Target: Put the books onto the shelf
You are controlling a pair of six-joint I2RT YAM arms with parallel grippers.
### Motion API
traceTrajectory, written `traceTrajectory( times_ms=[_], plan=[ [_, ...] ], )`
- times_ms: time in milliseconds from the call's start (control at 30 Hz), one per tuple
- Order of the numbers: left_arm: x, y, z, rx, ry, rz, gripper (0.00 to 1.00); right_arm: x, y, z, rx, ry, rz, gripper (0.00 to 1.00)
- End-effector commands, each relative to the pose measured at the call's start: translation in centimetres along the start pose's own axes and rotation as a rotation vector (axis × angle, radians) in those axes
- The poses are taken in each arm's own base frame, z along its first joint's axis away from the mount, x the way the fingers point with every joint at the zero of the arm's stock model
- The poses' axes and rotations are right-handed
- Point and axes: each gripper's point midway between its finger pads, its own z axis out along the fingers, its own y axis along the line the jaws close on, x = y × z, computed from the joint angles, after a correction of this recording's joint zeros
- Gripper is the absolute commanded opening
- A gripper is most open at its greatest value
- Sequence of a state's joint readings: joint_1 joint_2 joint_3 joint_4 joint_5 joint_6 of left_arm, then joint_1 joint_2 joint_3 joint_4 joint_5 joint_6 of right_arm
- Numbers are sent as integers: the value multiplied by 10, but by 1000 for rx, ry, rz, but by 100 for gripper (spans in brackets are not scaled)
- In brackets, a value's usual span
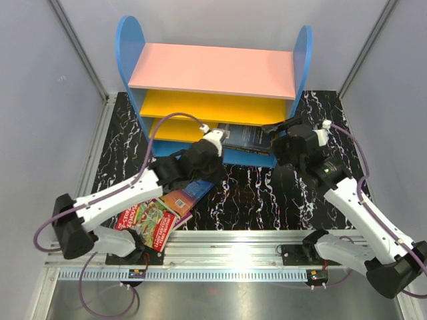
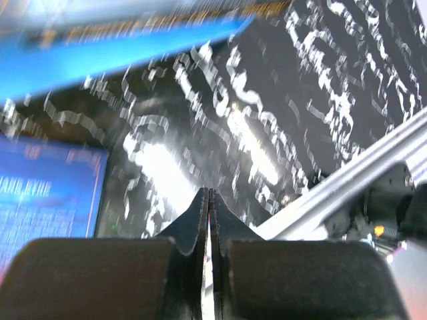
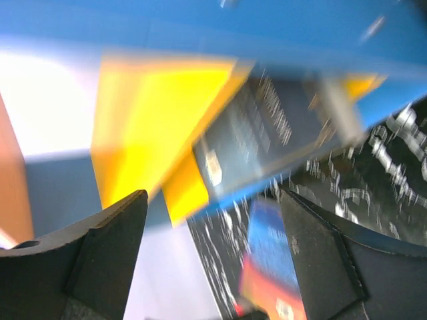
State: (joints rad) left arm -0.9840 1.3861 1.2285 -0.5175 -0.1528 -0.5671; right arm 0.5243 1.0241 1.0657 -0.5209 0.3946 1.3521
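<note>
The shelf [image 1: 212, 70] stands at the back, with blue sides, a pink top and yellow boards. A dark blue book [image 1: 248, 137] lies flat on its lower yellow board, and in the right wrist view this dark blue book [image 3: 267, 133] is just beyond my open, empty right gripper [image 3: 213, 197]. From above, the right gripper [image 1: 277, 133] is at the book's right end. My left gripper [image 1: 212, 170] hangs over the mat in front of the shelf. Its tips [image 2: 209, 195] are shut on nothing. A blue-orange book [image 1: 190, 192], a red cartoon book [image 1: 150, 220] and a purple one under them lie front left.
A black marbled mat [image 1: 267, 193] covers the table. A metal rail [image 1: 233, 257] runs along the near edge. Grey walls close in the left, right and back. Purple cables loop from both arms.
</note>
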Motion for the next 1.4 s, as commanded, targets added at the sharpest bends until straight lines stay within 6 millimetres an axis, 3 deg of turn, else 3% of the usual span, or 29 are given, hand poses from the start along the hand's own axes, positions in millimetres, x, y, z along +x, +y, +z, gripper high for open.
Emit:
traceTrajectory(
  times_ms=[0,33,67,133,167,233,267,367,467,500,633,667,700,733,800,933,1100,1233,1367],
  plan=[
    [21,51,-16,-114,23,-109,0,45,1,-16,-9,165,-134,88],
    [25,60,-20,-123,31,-140,0,67,3,-27,-30,212,-177,88],
    [41,74,-22,-138,62,-164,0,74,2,-31,-31,224,-198,88],
    [38,100,-41,-184,28,-227,3,90,0,-39,-36,263,-219,88],
    [46,114,-46,-221,43,-244,14,100,-4,-45,-36,294,-238,88],
    [39,139,-62,-277,-2,-300,33,111,-10,-49,-33,350,-251,88],
    [40,149,-65,-296,-1,-320,54,116,-10,-51,-40,372,-255,88],
    [37,201,-86,-412,-16,-417,72,132,-9,-63,-65,478,-301,88],
    [37,229,-94,-447,-16,-466,81,144,-6,-71,-84,535,-352,88],
    [37,251,-100,-499,-26,-491,83,151,-9,-75,-85,580,-377,88],
    [35,282,-93,-512,-1,-542,83,185,-38,-68,-12,709,-430,89],
    [34,290,-83,-502,12,-554,83,190,-41,-65,-9,715,-434,89],
    [33,292,-79,-501,20,-556,82,199,-46,-67,-1,766,-424,89],
    [32,294,-74,-497,26,-553,82,208,-65,-62,44,791,-429,89],
    [34,301,-60,-488,50,-559,80,224,-65,-61,12,840,-367,89],
    [42,313,-44,-500,96,-556,79,249,-96,-49,33,890,-275,89],
    [53,321,-31,-496,151,-525,77,281,-106,-44,6,888,-234,89],
    [60,323,-20,-479,196,-539,75,304,-90,-31,-88,844,-154,89],
    [62,319,-11,-460,204,-549,73,313,-94,-10,-98,753,-71,89]
  ],
)
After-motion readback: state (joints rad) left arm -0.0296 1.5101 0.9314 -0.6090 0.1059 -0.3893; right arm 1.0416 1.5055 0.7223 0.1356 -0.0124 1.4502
